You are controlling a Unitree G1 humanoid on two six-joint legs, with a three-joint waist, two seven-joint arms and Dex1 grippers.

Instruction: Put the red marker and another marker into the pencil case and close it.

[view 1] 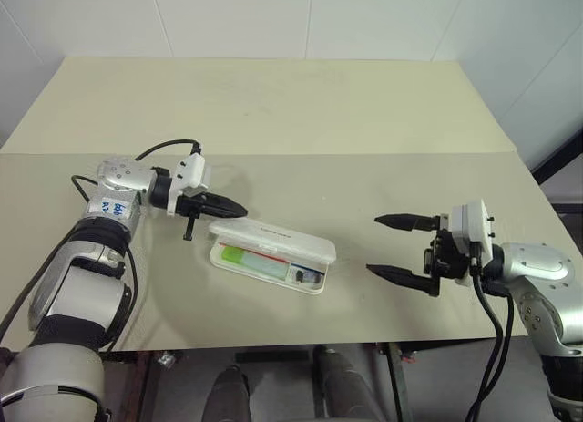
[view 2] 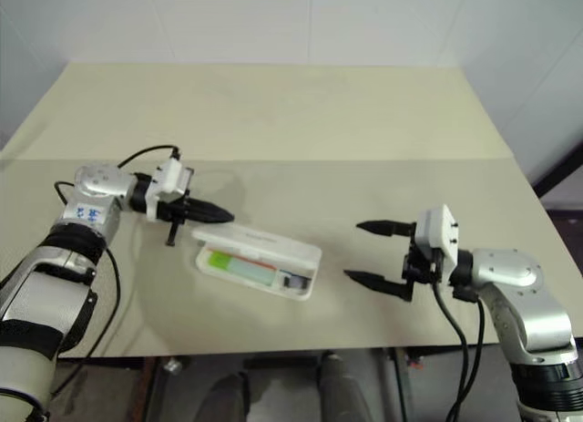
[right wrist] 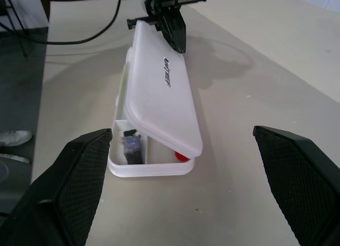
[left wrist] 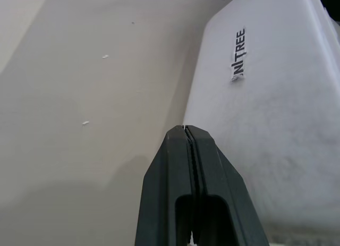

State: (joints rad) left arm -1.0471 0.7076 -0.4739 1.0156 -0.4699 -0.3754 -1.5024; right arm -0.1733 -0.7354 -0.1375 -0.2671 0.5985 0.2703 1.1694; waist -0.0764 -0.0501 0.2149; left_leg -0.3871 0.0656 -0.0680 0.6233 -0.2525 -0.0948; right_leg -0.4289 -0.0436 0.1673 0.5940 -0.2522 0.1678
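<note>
You have the white pencil case (view 1: pixel 273 254) lying near the middle of the desk (view 1: pixel 273 121), between your 2 grippers, with its lid partly raised and tilted over the tray rather than shut. Inside the tray you can see the light-green highlighter (view 1: pixel 253 260) lying along the case's length, and the red marker (view 1: pixel 255 250) just beside it on the hinge side, mostly under the lid; in the right wrist view its red end (right wrist: pixel 182 156) peeks out below the lid's edge, and a small dark block-like object sits at the same end of the tray. Your left gripper (view 1: pixel 230 206) has its jaws pressed fully together, pointing toward the right, with the tips at the lid's far corner nearest that arm; the left wrist view puts the closed fingertips (left wrist: pixel 186 137) right at the lid's edge beside the black lettering, though you cannot tell for sure whether they touch it. Your right gripper (view 1: pixel 387 246) holds nothing, its jaws spread wide, and hangs above the desk well apart from the case, pointing at it.
</note>
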